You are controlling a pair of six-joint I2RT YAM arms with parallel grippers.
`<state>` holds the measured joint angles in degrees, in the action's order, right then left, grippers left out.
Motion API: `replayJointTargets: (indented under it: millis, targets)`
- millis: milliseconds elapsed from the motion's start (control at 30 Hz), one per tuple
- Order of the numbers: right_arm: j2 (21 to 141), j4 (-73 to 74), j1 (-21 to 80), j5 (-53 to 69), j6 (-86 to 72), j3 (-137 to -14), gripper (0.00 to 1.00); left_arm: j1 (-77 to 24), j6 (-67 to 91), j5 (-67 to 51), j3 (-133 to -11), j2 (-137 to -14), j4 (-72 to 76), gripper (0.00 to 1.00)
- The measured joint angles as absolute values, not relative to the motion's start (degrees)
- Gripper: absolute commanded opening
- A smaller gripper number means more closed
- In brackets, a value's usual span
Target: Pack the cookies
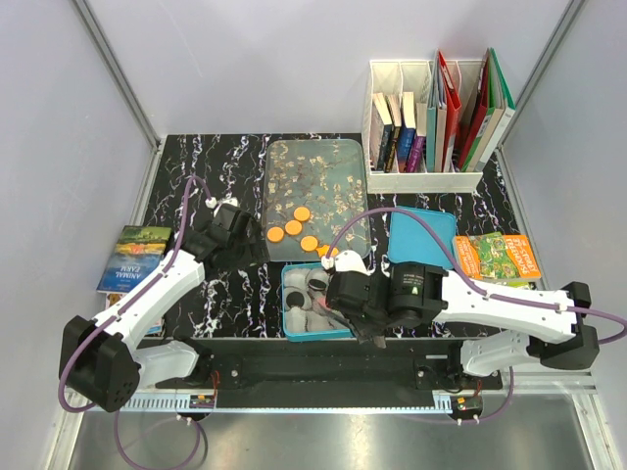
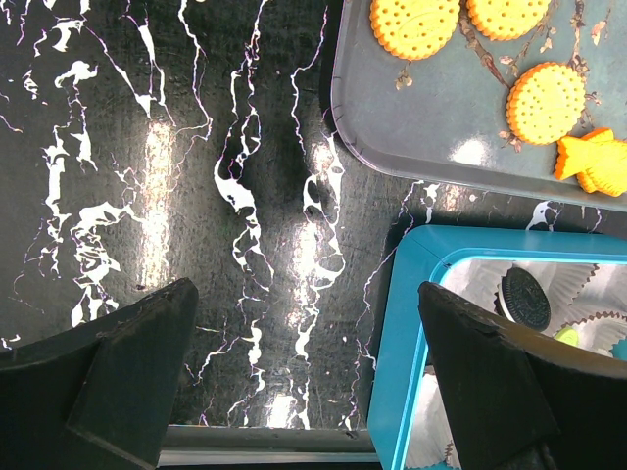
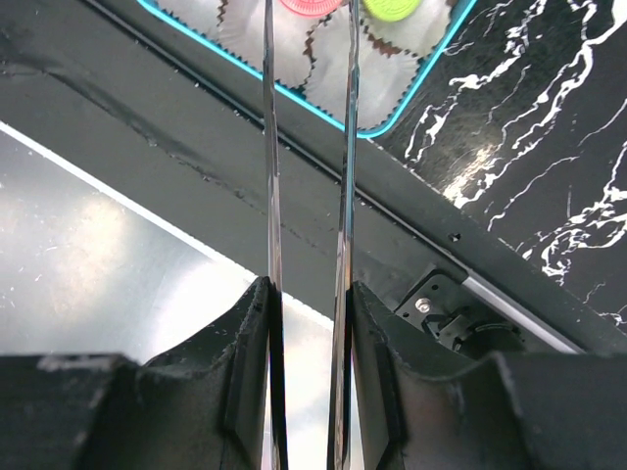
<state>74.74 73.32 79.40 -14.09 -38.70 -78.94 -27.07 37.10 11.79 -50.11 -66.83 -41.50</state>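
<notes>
Several orange cookies [image 1: 293, 227] lie on the grey patterned tray [image 1: 313, 166]; the left wrist view shows them close up [image 2: 545, 101]. The teal box [image 1: 290, 311] holds paper cups with a black cookie [image 2: 526, 297], a pink cookie [image 3: 312, 5] and a green cookie [image 3: 397, 8]. My left gripper [image 2: 306, 294] is open and empty above the marble table, just left of the box's edge [image 2: 397, 333]. My right gripper [image 3: 307, 289] is shut on metal tongs [image 3: 348, 147], whose two blades reach toward the pink cookie in the box. It hovers at the box's right side [image 1: 353, 308].
The teal lid [image 1: 421, 240] lies right of the tray. A white organiser with books [image 1: 431, 117] stands at the back right. A booklet [image 1: 498, 257] lies at the right, another [image 1: 132, 257] at the left. An orange fish-shaped piece [image 2: 598, 162] lies on the tray.
</notes>
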Motion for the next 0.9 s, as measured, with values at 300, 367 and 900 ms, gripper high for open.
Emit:
replayJointTargets:
  millis: [300, 367, 900]
  targets:
    - [75.9, 73.3, 82.7, -14.0, -41.1, -78.9, 0.02, -27.1, 37.1, 11.8, -50.1, -66.8, -41.5, 0.99]
    - [75.9, 73.3, 82.9, -14.0, -41.5, -78.8, 0.09, -27.1, 37.1, 11.8, -50.1, -66.8, -41.5, 0.99]
    - [76.4, 73.5, 83.3, -14.4, -43.2, -78.8, 0.42, -27.4, 37.1, 11.8, -50.1, -66.8, -41.5, 0.99]
